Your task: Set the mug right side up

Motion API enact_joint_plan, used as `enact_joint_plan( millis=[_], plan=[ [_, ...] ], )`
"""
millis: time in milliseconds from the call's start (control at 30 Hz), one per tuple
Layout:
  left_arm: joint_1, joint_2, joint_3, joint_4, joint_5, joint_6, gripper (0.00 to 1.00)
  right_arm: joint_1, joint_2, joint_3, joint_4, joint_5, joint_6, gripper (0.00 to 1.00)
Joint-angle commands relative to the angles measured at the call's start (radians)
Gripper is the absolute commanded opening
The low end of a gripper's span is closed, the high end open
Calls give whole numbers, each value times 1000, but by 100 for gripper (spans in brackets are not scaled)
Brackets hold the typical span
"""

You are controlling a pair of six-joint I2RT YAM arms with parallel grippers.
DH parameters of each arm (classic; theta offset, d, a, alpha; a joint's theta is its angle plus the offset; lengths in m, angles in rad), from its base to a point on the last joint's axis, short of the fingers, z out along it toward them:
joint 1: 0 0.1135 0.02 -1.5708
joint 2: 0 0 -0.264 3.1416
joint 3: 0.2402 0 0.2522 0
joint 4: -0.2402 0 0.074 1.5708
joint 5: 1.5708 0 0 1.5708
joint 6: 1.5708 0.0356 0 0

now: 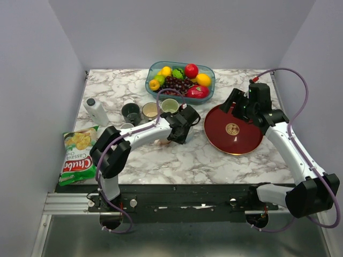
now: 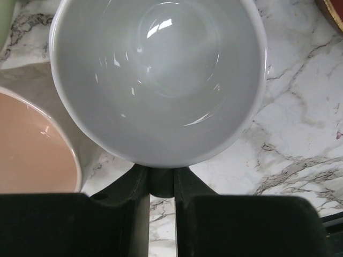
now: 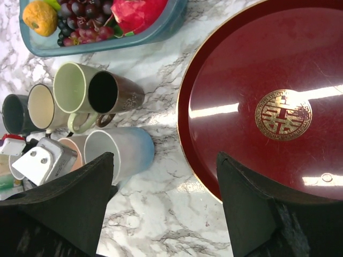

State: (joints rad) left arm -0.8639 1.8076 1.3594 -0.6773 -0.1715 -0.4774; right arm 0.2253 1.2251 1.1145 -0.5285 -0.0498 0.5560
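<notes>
In the left wrist view, the white inside of the mug (image 2: 161, 80) fills the upper middle of the frame, its mouth facing the camera. My left gripper (image 2: 162, 179) is shut on a dark part of the mug just below its rim. The right wrist view shows the mug (image 3: 123, 152) as white fading to blue, leaning about as much as the mugs standing beside it. From above, my left gripper (image 1: 179, 133) covers the mug. My right gripper (image 3: 165, 158) is open and holds nothing. It hangs over the marble beside the red plate (image 3: 268, 64); the top view shows this gripper (image 1: 236, 104) at the plate's far edge.
A pink mug (image 2: 27, 144) stands right against the held mug. Dark (image 1: 131, 112), beige (image 1: 150, 110) and green (image 1: 170, 105) mugs stand behind. A fruit basket (image 1: 151, 72) is at the back, a white bottle (image 1: 96, 111) and a chips bag (image 1: 77, 155) at the left.
</notes>
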Motion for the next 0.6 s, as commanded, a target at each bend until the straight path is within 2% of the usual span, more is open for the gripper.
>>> enact_joint_plan(
  millis=[0,200,233,300,333,400,433,567],
  plan=[
    [-20,12,47,-19,-48,-43,0,-6,1,-13,-39,18,-24,84],
    [-23,47,73,-42,-37,-40,0,-10,-1,-16,-50,19,-28,84],
    [-24,50,85,-53,-36,-35,7,-9,-1,-18,-51,21,-30,84],
    [-26,52,93,-59,-34,-23,15,-11,1,-15,-57,27,-28,86],
    [-27,47,95,-57,-31,-18,31,-11,2,-15,-73,36,-27,87],
    [-27,38,93,-57,-23,-7,40,-11,16,-1,-94,77,-18,93],
    [-29,35,92,-57,-13,-4,48,-12,20,5,-117,87,-18,94],
    [-30,24,93,-73,9,-3,59,-12,25,22,-131,93,-21,100]
  ],
)
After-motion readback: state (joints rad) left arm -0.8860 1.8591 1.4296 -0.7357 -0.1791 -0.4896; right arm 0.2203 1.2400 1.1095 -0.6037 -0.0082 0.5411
